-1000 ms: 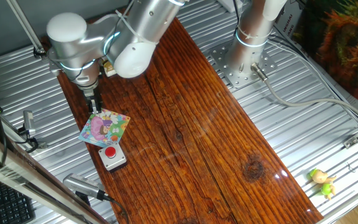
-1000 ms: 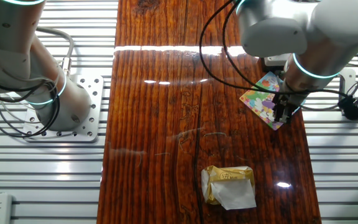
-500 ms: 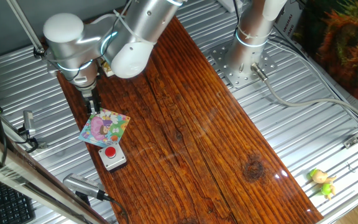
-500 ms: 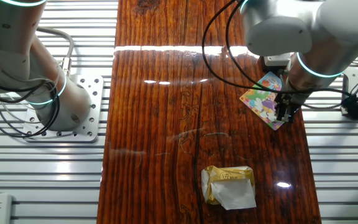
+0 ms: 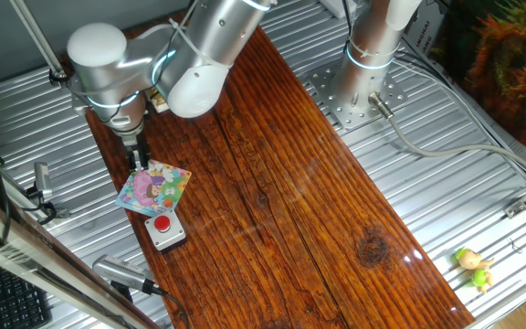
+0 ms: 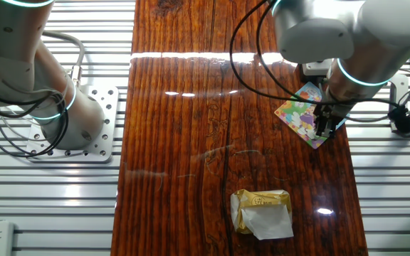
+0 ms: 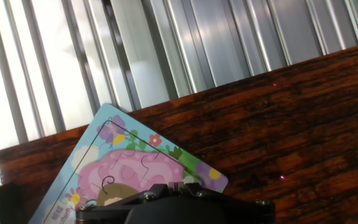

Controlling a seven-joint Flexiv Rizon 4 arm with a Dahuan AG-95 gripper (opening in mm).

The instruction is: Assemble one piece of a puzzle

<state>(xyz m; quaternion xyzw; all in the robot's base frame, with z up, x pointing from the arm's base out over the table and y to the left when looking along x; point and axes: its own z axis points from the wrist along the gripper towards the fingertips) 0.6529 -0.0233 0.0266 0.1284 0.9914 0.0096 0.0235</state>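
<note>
The puzzle (image 5: 156,187) is a small flat square board with a pink, yellow, green and blue cartoon, lying near the left edge of the wooden table (image 5: 281,183). My gripper (image 5: 138,164) points straight down at the board's far corner, fingertips at or just above its surface. In the other fixed view the puzzle (image 6: 303,114) lies at the right and the gripper (image 6: 324,133) stands over its near corner. In the hand view the puzzle (image 7: 129,168) fills the lower left and the gripper (image 7: 180,185) shows its fingers pressed together, with nothing visible between them.
A grey box with a red button (image 5: 163,229) sits just in front of the puzzle. A yellow-and-white block (image 6: 262,212) lies further along the table. A second arm's base (image 5: 363,87) stands on the ribbed metal beside the wood. A small toy (image 5: 473,265) lies at the far right.
The arm nudged slightly sideways over the puzzle's corner and came back. The puzzle has not moved and the fingers stay together.
</note>
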